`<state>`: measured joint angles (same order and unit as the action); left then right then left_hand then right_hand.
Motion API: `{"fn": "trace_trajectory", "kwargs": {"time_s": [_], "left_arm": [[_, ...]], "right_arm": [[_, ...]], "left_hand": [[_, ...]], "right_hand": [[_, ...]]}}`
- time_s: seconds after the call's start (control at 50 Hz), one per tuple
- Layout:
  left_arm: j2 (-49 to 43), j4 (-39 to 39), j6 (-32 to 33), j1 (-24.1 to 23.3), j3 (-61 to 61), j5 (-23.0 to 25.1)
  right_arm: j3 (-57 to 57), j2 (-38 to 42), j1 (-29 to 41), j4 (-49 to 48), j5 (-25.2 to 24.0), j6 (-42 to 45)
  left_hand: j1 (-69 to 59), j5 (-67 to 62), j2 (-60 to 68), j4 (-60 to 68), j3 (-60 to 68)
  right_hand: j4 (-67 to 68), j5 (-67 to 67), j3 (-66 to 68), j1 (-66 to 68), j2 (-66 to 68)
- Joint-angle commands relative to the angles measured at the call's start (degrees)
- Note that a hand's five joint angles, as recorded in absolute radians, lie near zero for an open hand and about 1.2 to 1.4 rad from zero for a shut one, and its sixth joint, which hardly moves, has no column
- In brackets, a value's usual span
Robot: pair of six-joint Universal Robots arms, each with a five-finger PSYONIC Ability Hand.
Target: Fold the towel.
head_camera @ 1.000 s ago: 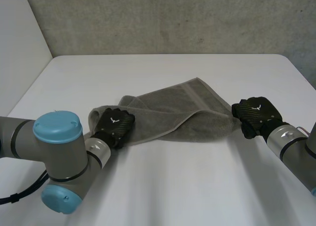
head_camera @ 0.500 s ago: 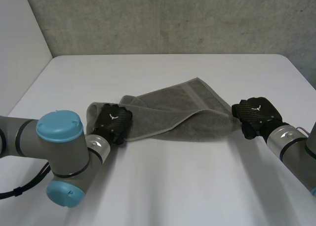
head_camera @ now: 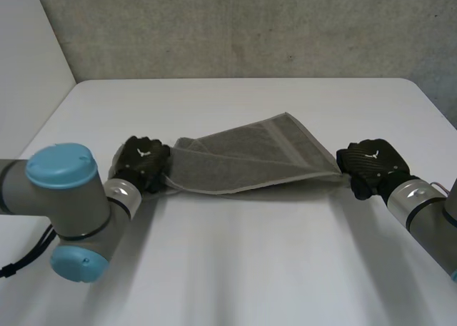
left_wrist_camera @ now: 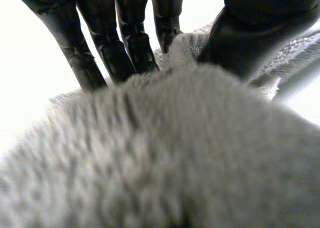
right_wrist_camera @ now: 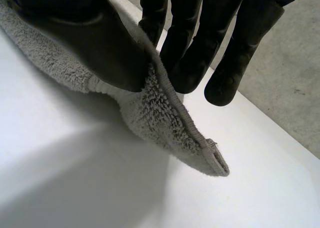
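Observation:
A grey towel point(head_camera: 250, 158) hangs stretched in a folded band between my two hands above the white table point(head_camera: 235, 255). My left hand point(head_camera: 141, 162) holds its left end. In the left wrist view the towel point(left_wrist_camera: 175, 153) bunches under the palm, pinched between the thumb and the fingers point(left_wrist_camera: 125, 43). My right hand point(head_camera: 371, 165) grips the right end. There the thumb presses the towel's hemmed corner point(right_wrist_camera: 170, 123) against the fingers point(right_wrist_camera: 195, 53), and the corner's tip hangs free below them.
A grey concrete wall point(head_camera: 250, 26) rises behind the table's far edge. Bare white table lies in front of the towel and beyond it. Both forearms reach in from the near corners.
My left hand closed on the towel's left end and drew it leftward, pulling the slack, rumpled cloth into a taut band. The right hand stayed where it was.

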<state>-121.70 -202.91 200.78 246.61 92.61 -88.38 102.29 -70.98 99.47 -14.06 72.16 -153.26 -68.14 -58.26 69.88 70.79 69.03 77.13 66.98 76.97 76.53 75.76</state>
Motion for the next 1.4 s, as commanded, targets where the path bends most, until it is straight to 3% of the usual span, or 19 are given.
{"fn": "trace_trajectory", "kwargs": {"time_s": [0.02,0.12,0.22,0.4,0.5,0.62,0.72,0.78,0.88,0.98,1.08,1.22,1.28,1.32,1.4], "left_arm": [[5.9,0.2,-0.6,2.2,0.2,0.2],[11.5,0.5,-0.5,3.8,-0.6,0.4],[21.4,5.0,-2.1,5.7,-6.1,1.0],[23.8,16.8,-3.0,6.0,-19.1,3.0],[20.4,22.0,-3.0,8.3,-25.3,5.2],[14.6,21.9,-2.5,9.6,-27.9,6.2],[3.6,22.0,-1.0,10.0,-38.0,8.7],[0.9,22.0,-0.2,10.0,-42.2,9.2],[-5.3,20.6,0.5,10.0,-60.5,9.7],[-4.6,13.4,-2.3,9.5,-67.5,9.4],[-1.2,7.5,-8.6,9.0,-65.1,9.5],[1.0,6.7,-12.4,10.2,-51.9,11.0],[1.4,7.3,-12.1,11.5,-43.1,15.3],[1.6,7.8,-10.7,14.1,-33.1,20.9],[1.5,7.9,-7.2,15.8,-24.2,25.1]], "right_arm": [[-1.7,-3.4,-0.3,0.8,0.3,-0.5],[-4.4,-10.1,-0.3,2.7,0.3,-0.8],[-14.1,-19.1,-0.4,11.1,-0.8,-2.3],[-32.8,-20.4,-0.4,26.0,-4.8,-5.7],[-42.7,-12.3,0.4,33.5,-5.1,-5.1],[-48.4,-6.1,1.3,34.3,-3.9,-4.4],[-61.5,6.0,6.4,33.7,1.6,-0.1],[-66.3,9.4,7.3,33.1,3.6,2.2],[-87.8,20.8,11.4,24.4,8.7,8.7],[-96.3,23.3,11.9,16.7,9.5,6.7],[-95.9,22.2,12.1,16.3,9.5,2.1],[-89.2,20.9,12.3,28.8,7.6,1.8],[-83.8,20.9,12.1,35.2,5.7,4.5],[-75.1,20.2,11.4,40.0,3.1,9.0],[-64.3,18.0,11.4,41.7,0.4,13.8]], "left_hand": [[-4.5,-4.4,2.7,1.8,3.6],[-4.5,-4.4,2.7,1.8,3.6],[-4.3,-4.2,2.6,1.7,3.4],[-4.1,-4.0,2.4,1.5,3.3],[-4.2,-4.0,2.4,1.5,3.3],[-3.6,-3.5,1.9,1.0,2.7],[-3.5,-3.4,1.7,0.8,2.6],[-3.8,-3.7,2.1,1.2,2.9],[-3.8,-3.7,2.1,1.2,2.9],[-3.8,-3.7,2.1,1.2,2.9],[-4.0,-3.9,2.2,1.3,3.1],[-4.1,-4.0,2.4,1.5,3.3],[-4.1,-4.0,2.4,1.5,3.3],[-4.1,-4.0,2.4,1.5,3.3],[-4.1,-4.0,2.4,1.5,3.3]], "right_hand": [[2.9,3.0,3.0,3.5,4.2],[2.9,3.0,3.0,3.5,4.2],[2.9,3.0,3.0,3.5,4.2],[2.9,3.0,3.0,3.5,4.2],[2.9,3.0,3.0,3.5,4.2],[2.9,3.0,3.0,3.5,4.2],[2.9,3.0,3.0,3.5,4.2],[2.9,3.0,3.0,3.5,4.2],[2.9,3.0,3.0,3.5,4.2],[2.9,3.0,3.0,3.5,4.2],[2.9,3.0,3.0,3.5,4.2],[2.9,3.0,3.0,3.5,4.2],[2.9,3.0,3.0,3.5,4.2],[2.9,3.0,3.0,3.5,4.2],[2.9,3.0,3.0,3.5,4.2]]}}
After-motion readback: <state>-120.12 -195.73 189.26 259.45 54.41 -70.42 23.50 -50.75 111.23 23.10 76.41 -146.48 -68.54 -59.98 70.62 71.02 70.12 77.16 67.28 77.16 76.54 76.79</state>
